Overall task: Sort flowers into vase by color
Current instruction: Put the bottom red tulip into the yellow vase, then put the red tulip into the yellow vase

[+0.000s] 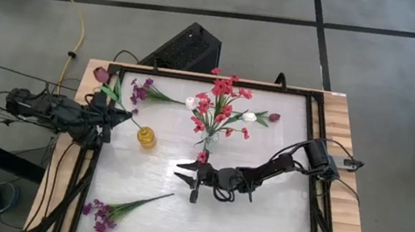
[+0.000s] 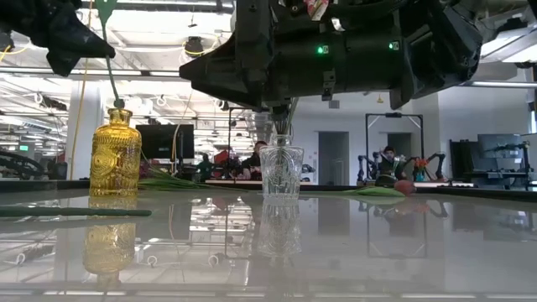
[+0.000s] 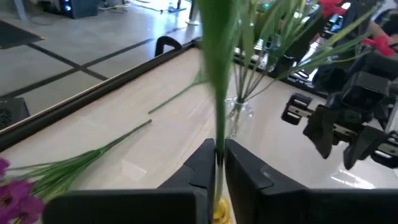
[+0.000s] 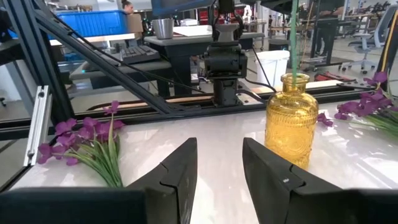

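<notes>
A maroon-budded flower [image 1: 104,77] has its stem end in the mouth of the yellow vase [image 1: 146,137], the left gripper [image 3: 219,163] clamped on the stem above to steer it down. Right of that vase, the clear vase [image 1: 211,139] holds red sprigs [image 1: 222,102] and white flowers. The right gripper [image 4: 217,163], fingers apart, hovers nearby. Purple sprigs [image 1: 106,212] lie beyond.

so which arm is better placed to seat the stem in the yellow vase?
Left. The left gripper is shut on a green stem that already enters the yellow vase. The right gripper is open and empty, near the clear vase.
</notes>
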`<action>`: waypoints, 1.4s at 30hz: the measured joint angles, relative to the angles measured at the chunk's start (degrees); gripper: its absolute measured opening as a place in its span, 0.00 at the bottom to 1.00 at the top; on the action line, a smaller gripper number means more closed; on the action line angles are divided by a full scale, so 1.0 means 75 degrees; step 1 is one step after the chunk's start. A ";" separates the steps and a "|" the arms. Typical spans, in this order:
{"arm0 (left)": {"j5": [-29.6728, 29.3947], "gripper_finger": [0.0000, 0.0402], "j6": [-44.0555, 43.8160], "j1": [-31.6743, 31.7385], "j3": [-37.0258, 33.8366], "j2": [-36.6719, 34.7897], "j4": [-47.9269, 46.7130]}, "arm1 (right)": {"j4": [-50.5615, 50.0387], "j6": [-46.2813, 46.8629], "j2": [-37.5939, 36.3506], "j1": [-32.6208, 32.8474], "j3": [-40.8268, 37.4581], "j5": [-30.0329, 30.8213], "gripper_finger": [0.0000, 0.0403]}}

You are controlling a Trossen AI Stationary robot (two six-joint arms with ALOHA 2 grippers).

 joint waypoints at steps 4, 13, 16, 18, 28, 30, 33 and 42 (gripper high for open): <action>0.0205 0.14 0.0127 0.0000 0.0000 0.0502 0.0049 | 0.0001 0.0000 0.0000 0.0000 0.0000 0.0000 0.38; 0.0866 0.34 0.0570 0.0003 0.0104 0.2385 0.0258 | -0.0203 0.0000 -0.0139 0.0133 0.0000 -0.0182 0.38; 0.1210 0.37 0.0320 0.0005 0.0529 0.2805 0.0120 | -0.0838 -0.0155 -0.0544 0.0201 0.0000 -0.0396 0.38; 0.1435 0.38 0.0199 0.0006 0.0944 0.3031 -0.0108 | -0.1565 -0.0248 -0.0923 0.0240 0.0000 -0.0434 0.38; 0.0554 0.38 -0.0419 0.0006 0.2433 0.3713 -0.0835 | -0.4744 -0.0215 -0.2663 0.0324 0.0003 -0.0434 0.38; 0.0416 0.38 -0.0618 0.0006 0.2423 0.3753 -0.0944 | -0.4930 -0.0240 -0.2766 0.0312 0.0003 -0.0434 0.38; 0.0535 0.38 -0.0888 0.0006 0.2413 0.3754 -0.1270 | -0.6019 0.0093 -0.3091 0.0353 0.0003 -0.0636 0.38; 0.1377 0.38 -0.1341 -0.0012 0.2413 0.3621 -0.2883 | -1.1746 0.2900 -0.4724 0.0494 0.0003 -0.1568 0.38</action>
